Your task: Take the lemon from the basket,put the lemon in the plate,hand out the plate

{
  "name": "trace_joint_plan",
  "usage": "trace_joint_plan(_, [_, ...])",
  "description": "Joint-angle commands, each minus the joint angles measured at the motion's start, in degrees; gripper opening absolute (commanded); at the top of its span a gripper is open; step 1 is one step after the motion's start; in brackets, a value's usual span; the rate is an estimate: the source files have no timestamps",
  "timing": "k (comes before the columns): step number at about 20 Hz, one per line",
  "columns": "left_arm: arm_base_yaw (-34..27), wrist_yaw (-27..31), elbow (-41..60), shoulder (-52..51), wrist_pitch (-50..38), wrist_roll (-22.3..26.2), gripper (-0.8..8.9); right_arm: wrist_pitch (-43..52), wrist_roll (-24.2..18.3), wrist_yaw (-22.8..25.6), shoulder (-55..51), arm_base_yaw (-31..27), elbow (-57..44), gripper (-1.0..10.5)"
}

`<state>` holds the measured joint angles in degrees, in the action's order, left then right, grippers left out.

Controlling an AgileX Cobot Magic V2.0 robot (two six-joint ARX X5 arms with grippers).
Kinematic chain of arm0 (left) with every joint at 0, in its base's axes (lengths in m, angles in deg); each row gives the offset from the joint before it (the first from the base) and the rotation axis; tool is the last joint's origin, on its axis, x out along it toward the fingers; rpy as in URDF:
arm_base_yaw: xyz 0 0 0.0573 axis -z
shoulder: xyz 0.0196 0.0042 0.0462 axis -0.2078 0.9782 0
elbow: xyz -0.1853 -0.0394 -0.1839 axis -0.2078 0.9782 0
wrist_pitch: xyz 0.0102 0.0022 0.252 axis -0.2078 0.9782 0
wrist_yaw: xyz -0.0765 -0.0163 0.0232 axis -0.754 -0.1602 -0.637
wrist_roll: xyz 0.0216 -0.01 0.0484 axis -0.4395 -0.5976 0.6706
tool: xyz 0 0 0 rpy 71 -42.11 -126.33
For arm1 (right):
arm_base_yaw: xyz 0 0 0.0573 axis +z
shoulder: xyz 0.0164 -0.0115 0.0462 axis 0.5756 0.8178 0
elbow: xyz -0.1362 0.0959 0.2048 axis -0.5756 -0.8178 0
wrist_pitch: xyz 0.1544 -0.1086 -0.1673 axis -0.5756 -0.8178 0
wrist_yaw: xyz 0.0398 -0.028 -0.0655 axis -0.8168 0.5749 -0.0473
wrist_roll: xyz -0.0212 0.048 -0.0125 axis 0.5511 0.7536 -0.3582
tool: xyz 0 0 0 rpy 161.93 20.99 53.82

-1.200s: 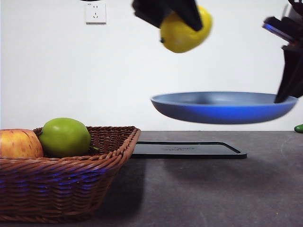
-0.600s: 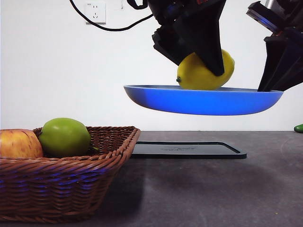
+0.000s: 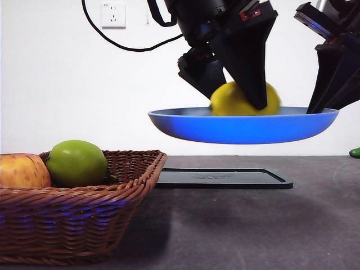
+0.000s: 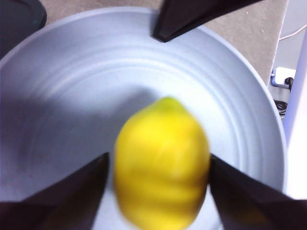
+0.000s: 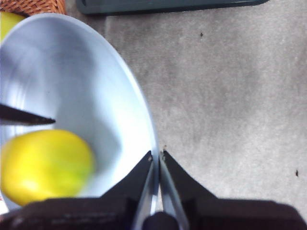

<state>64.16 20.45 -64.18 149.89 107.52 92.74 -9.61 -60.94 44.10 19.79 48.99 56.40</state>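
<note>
- Holding the plate aloft, well above the tabletop: right gripper with jaws pinched nearly together on the rim at the plate's right edge.
- Straddling the lemon with the left gripper: jaws on either flank of the fruit in the left wrist view, apparently touching it, though blur hides whether pressure is applied or already easing.
- Sitting low inside the plate, lemon mostly above the rim line from the front, roughly at the plate's middle.
- Judging handling: lemon firm, smooth-skinned, fairly light, prone to rolling on the shallow blue surface; best taken across its short waist, as now.
- Judging the plate: stiff, smooth, held at one rim point only, so likely to tilt or slip under the added weight; level carry and gentle release called for.
- Compared with half a second earlier: lemon lower, sunk further into the plate; left gripper come down with it; plate about the same height, shifted only slightly.
- Compared with one second earlier: lemon then high above the plate, now down in it.
- Leaving the basket at the tabletop's near left edge with a green apple and a red-yellow apple; black tray flat behind.
</note>
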Motion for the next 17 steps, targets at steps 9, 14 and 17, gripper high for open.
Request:
trace_joint_plan(9, [0.42,1.7,-1.01,-6.19,2.75,-3.04,3.89,1.42,-0.26,-0.5,1.88,-1.27,2.34,0.0])
trace_joint_plan(14, [-0.13,1.57,-1.01,-16.11,6.97,-3.96,3.89,0.61,-0.55,-0.72,9.68,-4.72,7.67,0.0])
trace_joint_plan(17, [-0.11,1.53,-1.01,-23.15,10.21,-5.14,3.89,-0.59,-1.03,-0.72,17.14,-5.84,14.12,0.0])
